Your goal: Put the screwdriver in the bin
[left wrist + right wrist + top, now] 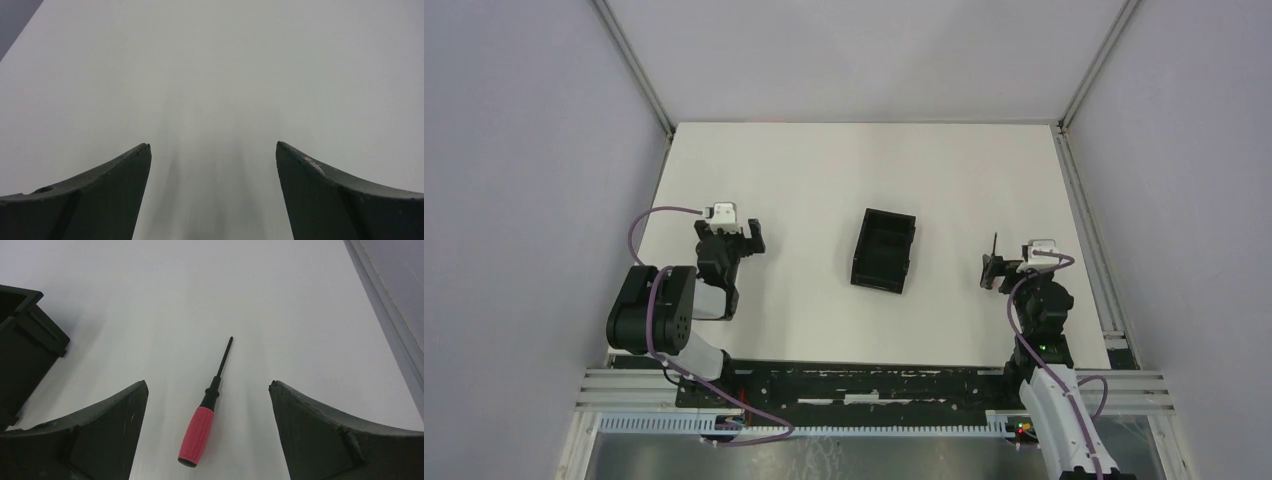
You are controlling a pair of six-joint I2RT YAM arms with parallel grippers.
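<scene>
The screwdriver (196, 434) lies flat on the white table between my right gripper's open jaws, untouched. Its red handle is nearest the camera and its thin black shaft points away. In the top view only the shaft (995, 244) shows; the gripper hides the handle. My right gripper (207, 385) is open and hovers over it, right of the bin (884, 250). The black open-top bin stands empty at the table's middle, and its corner shows at the left edge of the right wrist view (22, 347). My left gripper (746, 240) is open and empty over bare table (212, 145), left of the bin.
A grey frame rail (387, 305) runs along the table's right edge close to the right gripper. Grey walls enclose the table (824, 180) on three sides. The arm bases sit on a black rail (864, 385) at the near edge.
</scene>
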